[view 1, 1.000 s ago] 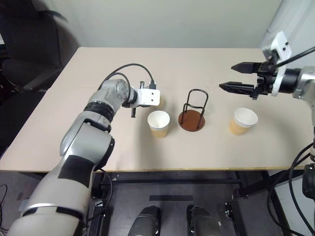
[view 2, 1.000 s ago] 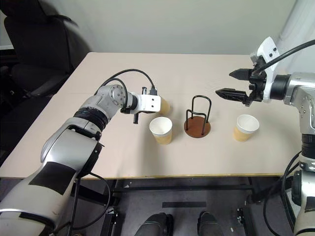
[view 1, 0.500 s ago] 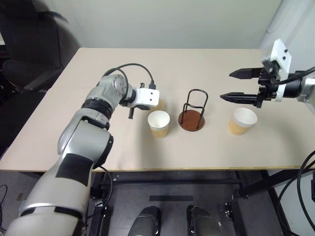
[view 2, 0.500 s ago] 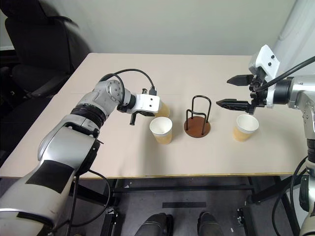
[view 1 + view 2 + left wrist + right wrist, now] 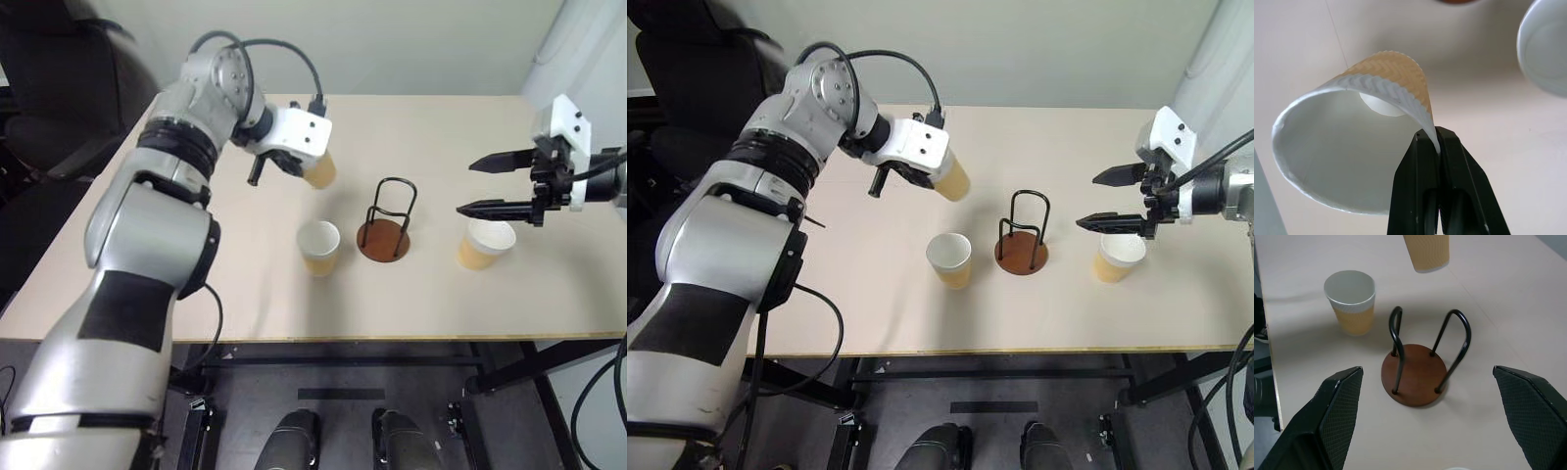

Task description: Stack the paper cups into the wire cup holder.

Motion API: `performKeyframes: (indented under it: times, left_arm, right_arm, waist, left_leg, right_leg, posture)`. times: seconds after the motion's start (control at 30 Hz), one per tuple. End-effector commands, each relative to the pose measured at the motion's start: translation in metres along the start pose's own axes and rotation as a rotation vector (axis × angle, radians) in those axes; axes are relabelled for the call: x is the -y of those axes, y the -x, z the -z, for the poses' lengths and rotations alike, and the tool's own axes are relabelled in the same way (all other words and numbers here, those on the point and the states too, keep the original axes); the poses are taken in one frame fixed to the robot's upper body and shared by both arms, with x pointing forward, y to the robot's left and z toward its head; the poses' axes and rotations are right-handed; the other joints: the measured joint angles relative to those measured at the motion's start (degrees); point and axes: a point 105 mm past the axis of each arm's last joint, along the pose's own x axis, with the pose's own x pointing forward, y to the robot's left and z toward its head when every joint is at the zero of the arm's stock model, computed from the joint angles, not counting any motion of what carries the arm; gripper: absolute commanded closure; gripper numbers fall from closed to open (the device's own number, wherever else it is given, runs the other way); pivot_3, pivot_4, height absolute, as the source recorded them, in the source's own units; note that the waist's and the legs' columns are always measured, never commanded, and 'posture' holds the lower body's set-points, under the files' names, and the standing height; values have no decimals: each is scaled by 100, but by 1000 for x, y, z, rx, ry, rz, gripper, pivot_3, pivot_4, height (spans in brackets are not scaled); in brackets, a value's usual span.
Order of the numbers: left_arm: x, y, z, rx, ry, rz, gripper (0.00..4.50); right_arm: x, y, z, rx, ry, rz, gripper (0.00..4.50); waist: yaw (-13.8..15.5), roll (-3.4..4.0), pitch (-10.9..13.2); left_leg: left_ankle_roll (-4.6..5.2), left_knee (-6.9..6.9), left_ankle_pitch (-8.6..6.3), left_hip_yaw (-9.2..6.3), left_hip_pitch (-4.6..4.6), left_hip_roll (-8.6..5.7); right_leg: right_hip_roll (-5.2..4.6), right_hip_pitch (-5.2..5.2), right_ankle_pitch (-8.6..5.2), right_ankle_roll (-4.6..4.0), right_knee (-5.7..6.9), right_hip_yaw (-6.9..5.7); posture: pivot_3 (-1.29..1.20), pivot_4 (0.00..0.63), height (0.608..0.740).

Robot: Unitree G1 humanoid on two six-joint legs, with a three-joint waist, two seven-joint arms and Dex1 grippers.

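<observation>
The wire cup holder [image 5: 384,227] stands upright just right of centre in the left eye view, its brown disc base bare and nothing inside its two black loops. Left of it, near but apart, a paper cup [image 5: 318,247] stands upright on the table [image 5: 245,284] with its white inside empty. Another upright cup [image 5: 484,244], also empty, sits toward the right of the frame, well clear of the holder.

The third cup [image 5: 948,179] hangs in the air in the upper middle, above and left of the holder, tilted with its narrow bottom toward the lower right. The left gripper [image 5: 1436,147] is clenched on its wall at the rim, one finger inside and one outside (the wrist view looks straight into the cup's empty white interior).

The right gripper [image 5: 490,185] is released, its two fingers spread wide, hovering at the right edge just above the right-hand cup and holding nothing.
</observation>
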Motion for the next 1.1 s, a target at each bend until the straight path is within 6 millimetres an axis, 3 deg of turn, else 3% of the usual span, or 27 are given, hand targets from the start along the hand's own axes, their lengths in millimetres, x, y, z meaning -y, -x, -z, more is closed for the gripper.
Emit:
performKeyframes:
  times: [0.03,0.27,0.4,1.1]
  left_arm:
    - [-16,18,-27,65,-58,-31,4452]
    - [-16,14,-52,119,-116,20,4452]
    - [-17,11,-61,130,-137,25,4452]
    - [-22,-3,-109,213,-213,24,4452]
  right_arm:
    - [2,19,-28,26,63,22,167]
    - [-5,37,-51,29,99,22,167]
    - [-7,42,-55,23,104,34,167]
    - [-7,63,-44,-60,83,105,167]
  waist:
    - [5,-2,1]
    - [-7,-3,3]
    - [-11,-5,4]
    - [37,-2,3]
  left_leg:
    - [0,-3,0,9,-1,-6]
    - [16,1,-20,14,-8,-4]
    - [24,6,-25,24,-9,-12]
    - [67,98,-57,31,-35,-34]
  right_leg:
    - [8,-5,-3,0,1,-5]
    - [-9,-9,-17,25,7,-11]
    - [-8,-8,-23,42,7,-14]
    - [-51,18,-32,121,6,-6]
  posture:
    - [0,150,740]
    - [0,150,740]
    - [0,150,740]
    - [0,150,740]
